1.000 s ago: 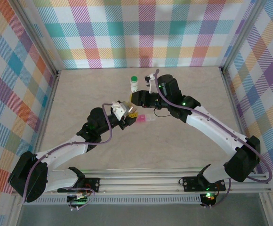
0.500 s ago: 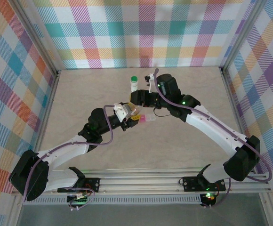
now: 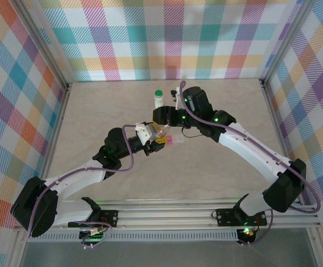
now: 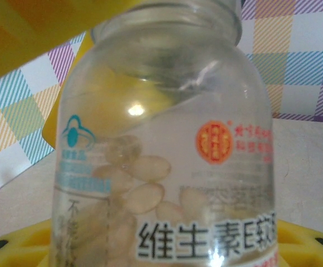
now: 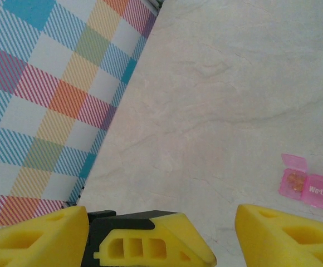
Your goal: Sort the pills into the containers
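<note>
Table (image 3: 234, 105): beige marbled top, plaid walls around it. The left arm (image 3: 78, 181) and right arm (image 3: 250, 147) meet near the table centre.

Left gripper (image 3: 157, 134): clamped on a clear bottle (image 4: 161, 139). In the left wrist view its yellow fingers (image 4: 309, 245) press the bottle from both sides, and the neck points toward 12 o'clock. Pale oval softgels (image 4: 145, 192) are piled inside. The label carries a red-and-gold seal and Chinese print.

Right gripper (image 5: 161, 222): jaws spread wide, nothing between them, bare tabletop beyond. In the top view it sits just beside the left gripper, at its 12 o'clock.

White bottle with green cap (image 3: 158, 98): upright, at 12 o'clock of both grippers and apart from them.

Pink pill-box strip (image 3: 175, 141): flat on the table, near the left gripper at its 4 o'clock. In the right wrist view it lies at the 3–4 o'clock edge, cut off by the frame.
- End compartment (image 5: 293, 179) — lid raised, amber pills (image 5: 295, 183) inside.
- Next compartment — lid down, marked "Wed".
</note>
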### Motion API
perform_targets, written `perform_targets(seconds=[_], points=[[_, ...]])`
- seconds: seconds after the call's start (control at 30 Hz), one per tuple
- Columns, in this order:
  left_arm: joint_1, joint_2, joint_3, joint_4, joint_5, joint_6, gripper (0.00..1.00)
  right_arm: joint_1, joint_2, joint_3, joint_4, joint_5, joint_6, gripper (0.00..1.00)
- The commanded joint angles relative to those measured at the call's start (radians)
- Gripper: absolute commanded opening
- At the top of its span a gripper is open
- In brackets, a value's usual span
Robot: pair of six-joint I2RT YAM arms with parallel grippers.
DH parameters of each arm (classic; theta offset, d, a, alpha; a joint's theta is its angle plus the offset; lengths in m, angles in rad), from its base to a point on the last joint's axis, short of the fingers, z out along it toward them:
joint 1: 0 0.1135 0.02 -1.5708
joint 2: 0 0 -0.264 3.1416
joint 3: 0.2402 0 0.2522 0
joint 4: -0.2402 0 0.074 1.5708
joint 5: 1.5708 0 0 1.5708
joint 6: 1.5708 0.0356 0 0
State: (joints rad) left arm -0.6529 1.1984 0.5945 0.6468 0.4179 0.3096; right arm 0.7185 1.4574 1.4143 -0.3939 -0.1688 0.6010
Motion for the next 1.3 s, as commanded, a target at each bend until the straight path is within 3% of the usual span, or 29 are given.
perform_targets(seconds=[0.0, 0.4, 0.67, 1.0, 1.27], points=[[-0.010, -0.016, 0.016, 0.133, 0.062, 0.008, 0.00, -0.013, 0.040, 0.046, -0.033, 0.039, -0.031, 0.72], [-0.010, -0.006, -0.001, 0.124, 0.052, 0.008, 0.00, -0.031, 0.069, 0.132, -0.036, 0.034, -0.055, 0.80], [-0.008, 0.002, -0.021, 0.137, 0.021, -0.008, 0.00, -0.119, 0.049, 0.182, 0.000, -0.025, -0.104, 0.82], [0.040, 0.047, -0.025, 0.203, -0.041, -0.140, 0.00, -0.123, -0.169, -0.072, 0.184, -0.257, -0.457, 0.80], [0.049, 0.073, -0.019, 0.251, -0.028, -0.188, 0.00, -0.123, -0.193, -0.141, 0.208, -0.332, -0.481, 0.85]])
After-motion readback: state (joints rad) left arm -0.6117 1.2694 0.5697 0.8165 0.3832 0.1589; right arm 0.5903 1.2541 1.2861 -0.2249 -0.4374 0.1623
